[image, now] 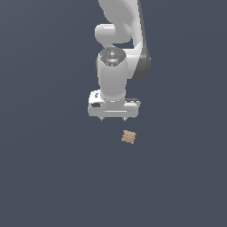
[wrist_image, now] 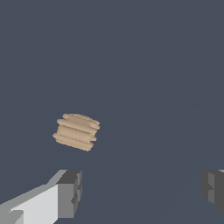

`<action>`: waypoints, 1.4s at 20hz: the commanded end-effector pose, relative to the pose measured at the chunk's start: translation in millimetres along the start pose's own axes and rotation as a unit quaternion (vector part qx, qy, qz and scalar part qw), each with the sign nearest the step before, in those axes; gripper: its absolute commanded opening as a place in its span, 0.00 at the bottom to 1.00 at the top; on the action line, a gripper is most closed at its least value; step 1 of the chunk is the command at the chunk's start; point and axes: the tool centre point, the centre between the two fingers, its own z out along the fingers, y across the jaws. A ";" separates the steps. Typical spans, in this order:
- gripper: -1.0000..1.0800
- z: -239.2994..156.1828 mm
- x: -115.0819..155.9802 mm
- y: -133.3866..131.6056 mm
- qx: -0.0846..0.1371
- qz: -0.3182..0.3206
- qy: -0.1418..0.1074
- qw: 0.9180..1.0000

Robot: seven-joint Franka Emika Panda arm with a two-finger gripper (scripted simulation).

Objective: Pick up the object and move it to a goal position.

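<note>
The object (image: 129, 137) is a tiny tan, wood-coloured blocky piece with darker ridged lines, lying on the flat dark grey surface. In the exterior view it sits just below and a little toward that view's right of my white gripper (image: 114, 119). My gripper is open and empty, its two short fingertips (image: 102, 119) spread wide and clear of the object. In the wrist view the object (wrist_image: 76, 131) lies ahead of the fingers, nearer the one finger (wrist_image: 70, 192) than the other (wrist_image: 213, 189), and outside the gap between them.
The Panda arm's white and dark links (image: 116, 57) rise above the gripper toward the top of the exterior view. The dark grey surface (image: 48, 177) runs flat on all sides.
</note>
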 end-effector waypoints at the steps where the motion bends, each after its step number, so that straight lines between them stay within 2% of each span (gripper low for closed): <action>1: 0.96 0.0 0.0 0.0 0.000 0.000 0.000 1.000; 18: 0.96 5.4 1.3 10.5 -0.004 -0.016 -0.005 1.000; 28: 0.96 15.5 3.2 1.7 -0.007 -0.083 -0.006 0.997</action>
